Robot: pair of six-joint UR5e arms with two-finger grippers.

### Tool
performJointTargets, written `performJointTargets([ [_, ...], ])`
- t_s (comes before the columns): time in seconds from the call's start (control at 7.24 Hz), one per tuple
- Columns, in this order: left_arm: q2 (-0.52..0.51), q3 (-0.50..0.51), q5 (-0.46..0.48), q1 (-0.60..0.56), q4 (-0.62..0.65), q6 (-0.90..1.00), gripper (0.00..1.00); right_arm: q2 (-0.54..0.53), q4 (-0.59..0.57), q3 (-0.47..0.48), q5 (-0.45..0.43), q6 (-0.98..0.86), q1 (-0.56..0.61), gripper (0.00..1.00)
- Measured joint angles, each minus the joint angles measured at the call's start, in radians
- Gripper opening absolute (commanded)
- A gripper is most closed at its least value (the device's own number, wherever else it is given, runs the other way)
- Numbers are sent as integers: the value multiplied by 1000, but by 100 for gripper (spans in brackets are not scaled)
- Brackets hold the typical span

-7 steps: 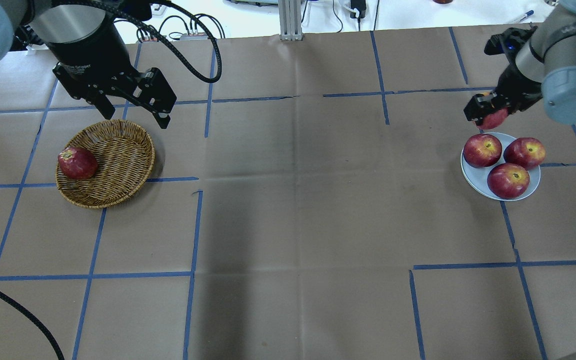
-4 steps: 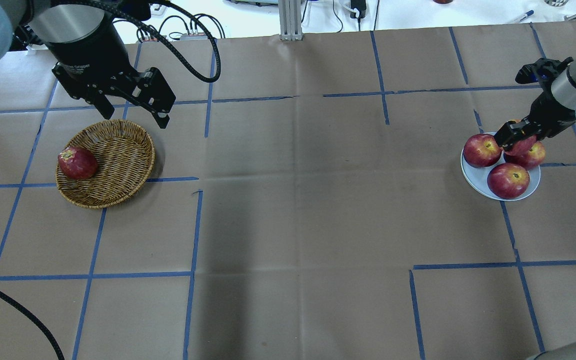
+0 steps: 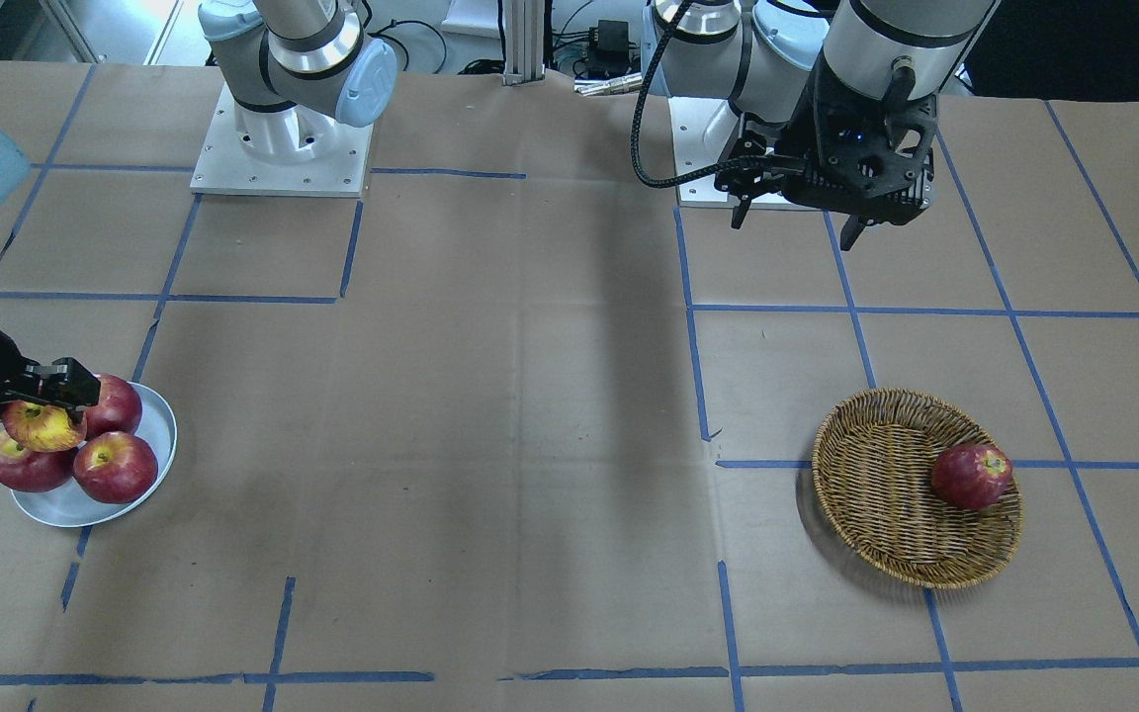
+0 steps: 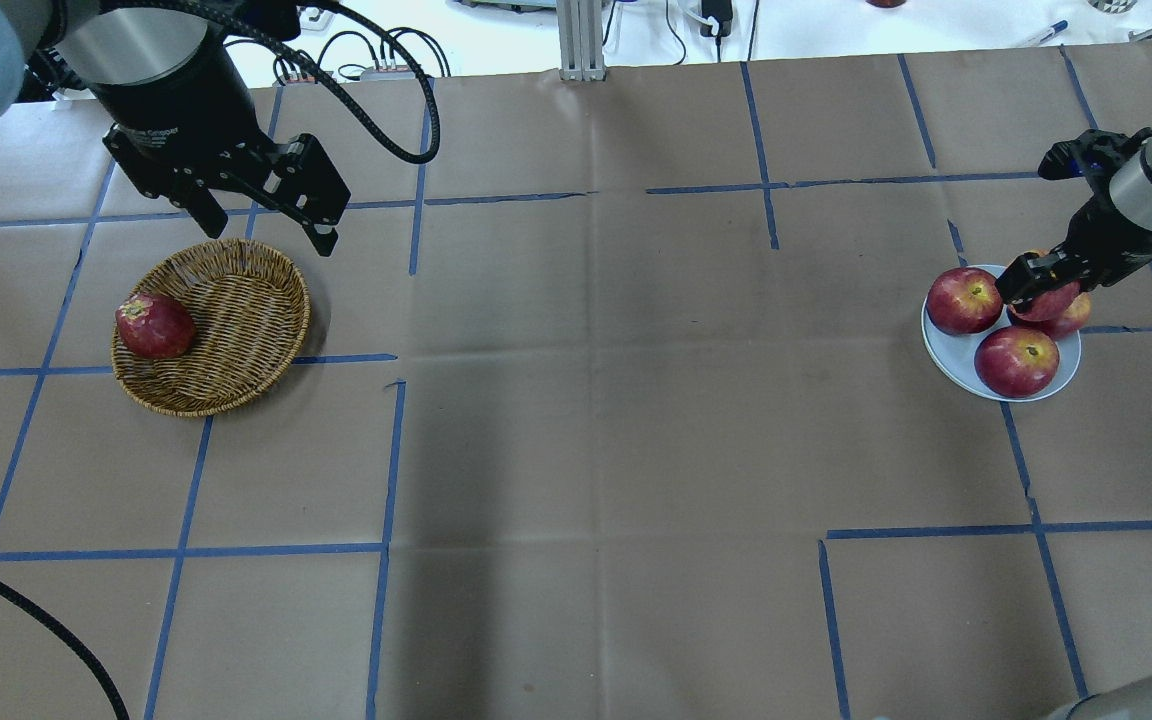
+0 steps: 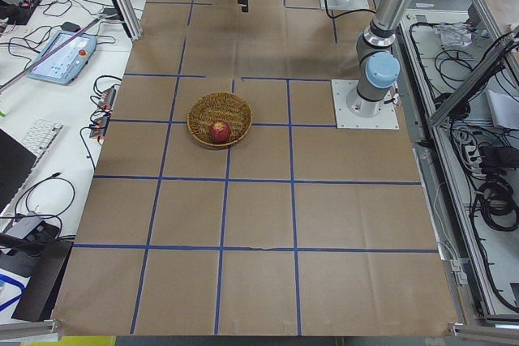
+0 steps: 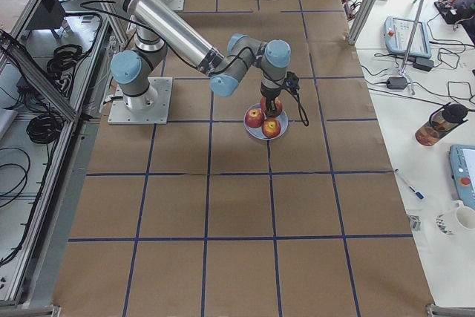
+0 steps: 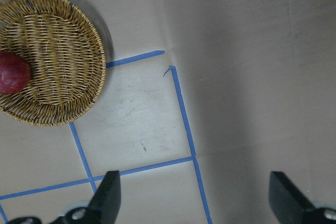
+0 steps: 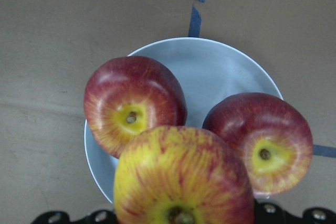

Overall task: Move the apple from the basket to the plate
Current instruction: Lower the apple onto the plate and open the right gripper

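**Streaked apple in my right claw, over the plate**

On my left side, my left claw [image 4: 266, 228] hangs high above the tabletop [image 4: 586, 400] with its fingers spread wide and nothing between them. Its wrist camera shows brown paper and blue tape lines between the fingers. The basket [image 4: 246, 310] lies off in that view's upper left corner, so this claw is beside the basket rather than over it. One dark red apple [image 4: 154, 326] lies inside the basket, against the wall on its left side in the overhead view.

The middle of the tabletop carries only the paper and the tape grid.

Far to my right stands the plate [image 4: 951, 355], with three red apples [image 4: 1016, 361] on it. My right claw [image 4: 1039, 288] is closed around the apple [image 8: 181, 182], the yellow-streaked one, gripping it from the sides with its stem end facing the wrist camera. The apple sits directly over the plate, low above the other three and between them. I cannot tell whether it already touches them. In the overhead view this claw covers most of the apple and part of the red apple behind it.
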Motion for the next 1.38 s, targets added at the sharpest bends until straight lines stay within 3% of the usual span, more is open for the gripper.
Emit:
performJointTargets([
  [0.14, 0, 0, 0, 1, 0, 0, 99, 4, -8, 0, -2, 1, 0, 53],
  [0.28, 0, 0, 0, 1, 0, 1, 99, 10, -12, 0, -9, 2, 0, 67],
  [0.41, 0, 0, 1, 1, 0, 1, 99, 15, -13, 1, -22, 4, -1, 100],
  [1.38, 0, 0, -1, 1, 0, 1, 99, -44, 47, -64, -13, 20, 16, 100],
])
